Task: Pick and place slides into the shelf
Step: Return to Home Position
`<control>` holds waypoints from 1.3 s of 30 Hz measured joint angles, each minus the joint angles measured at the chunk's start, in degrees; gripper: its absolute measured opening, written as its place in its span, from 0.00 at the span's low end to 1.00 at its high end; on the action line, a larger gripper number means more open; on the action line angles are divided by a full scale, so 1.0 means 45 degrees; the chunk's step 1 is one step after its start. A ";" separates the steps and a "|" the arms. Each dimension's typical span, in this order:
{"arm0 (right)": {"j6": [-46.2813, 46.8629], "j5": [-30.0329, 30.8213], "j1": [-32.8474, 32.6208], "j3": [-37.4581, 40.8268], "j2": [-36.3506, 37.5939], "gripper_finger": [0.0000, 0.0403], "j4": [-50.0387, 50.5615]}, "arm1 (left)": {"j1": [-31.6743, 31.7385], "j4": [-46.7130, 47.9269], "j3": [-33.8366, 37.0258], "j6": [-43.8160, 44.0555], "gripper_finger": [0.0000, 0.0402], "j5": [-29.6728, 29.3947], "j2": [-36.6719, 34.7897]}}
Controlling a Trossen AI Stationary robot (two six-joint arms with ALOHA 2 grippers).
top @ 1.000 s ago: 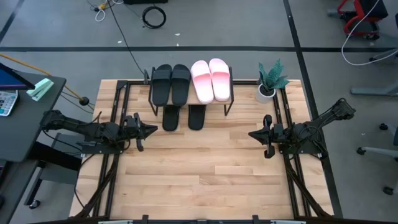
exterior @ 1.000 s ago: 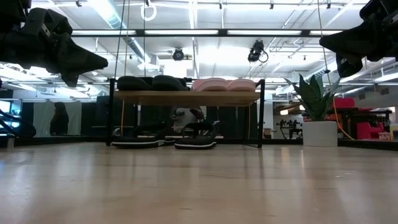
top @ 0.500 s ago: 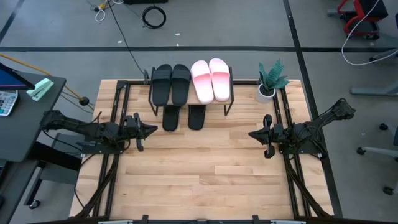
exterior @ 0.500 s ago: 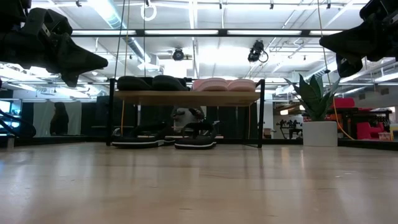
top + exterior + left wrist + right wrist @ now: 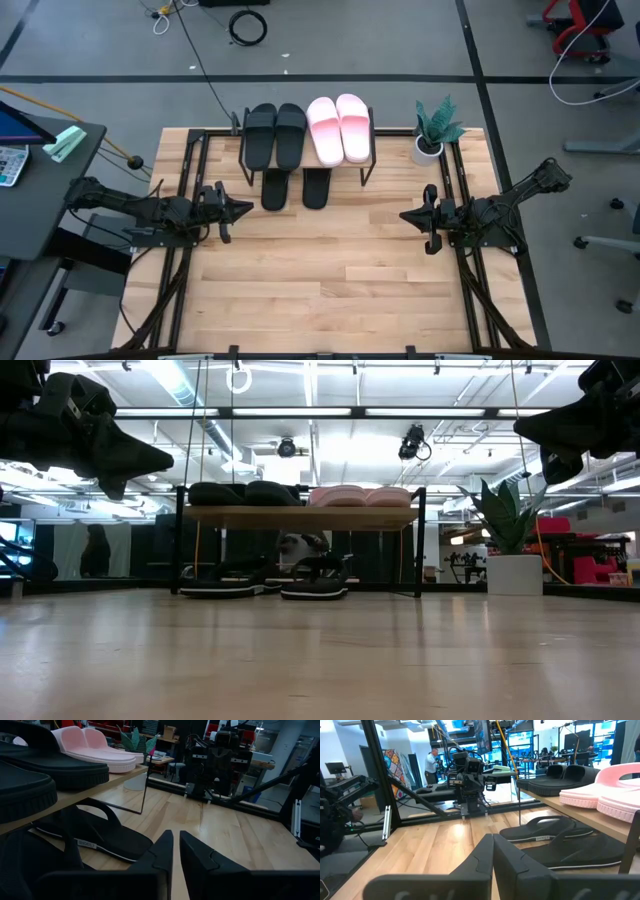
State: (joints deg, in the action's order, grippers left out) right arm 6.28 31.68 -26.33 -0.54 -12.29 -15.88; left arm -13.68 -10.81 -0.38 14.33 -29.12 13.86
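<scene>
Black slides (image 5: 275,135) and pink slides (image 5: 338,128) lie atop the shelf (image 5: 300,517); black flip flops (image 5: 295,188) sit beneath; left gripper (image 5: 248,208) and right gripper (image 5: 404,214) hang closed, empty, at opposite table (image 5: 320,280) sides, likely clearing the shelf.

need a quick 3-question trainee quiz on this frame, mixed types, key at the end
1. True or false: the pink slides lie under the shelf.
2. How many black slides lie on the shelf's top? A) one B) two C) four
3. Fill in: the left tool and the right tool each hold ____.
Key: 1 false, they lie on top. 2 B; the black flip-flops lie underneath. 3 nothing; both are shut and away from the shelf.
</scene>
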 joint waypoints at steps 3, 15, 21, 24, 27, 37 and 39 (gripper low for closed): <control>0.0002 -0.0002 0.0000 0.0000 0.0002 0.04 -0.0001 | -0.0001 0.0000 0.0000 0.0000 0.08 0.0001 0.0001; 0.0000 0.0000 0.0000 0.0000 0.0000 0.04 0.0000 | 0.0002 0.0000 0.0004 -0.0003 0.07 0.0001 0.0001; 0.0002 -0.0001 0.0001 0.0000 0.0000 0.04 0.0001 | -0.0002 0.0000 0.0005 -0.0003 0.09 0.0000 0.0000; 0.0000 -0.0002 0.0005 0.0000 0.0002 0.04 -0.0004 | -0.0002 0.0000 0.0004 0.0000 0.10 -0.0002 -0.0002; 0.0002 0.0000 0.0005 0.0000 0.0000 0.04 -0.0004 | 0.0002 0.0000 0.0001 -0.0002 0.08 0.0001 0.0002; 0.0002 0.0000 0.0000 0.0000 0.0000 0.04 0.0001 | 0.0000 0.0000 0.0005 -0.0002 0.06 0.0003 0.0000; 0.0002 -0.0002 0.0003 0.0000 0.0002 0.04 0.0000 | 0.0001 0.0000 0.0001 -0.0003 0.07 0.0001 -0.0001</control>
State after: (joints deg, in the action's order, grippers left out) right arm 6.28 31.67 -26.31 -0.54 -12.29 -15.88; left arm -13.67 -10.81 -0.38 14.31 -29.11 13.86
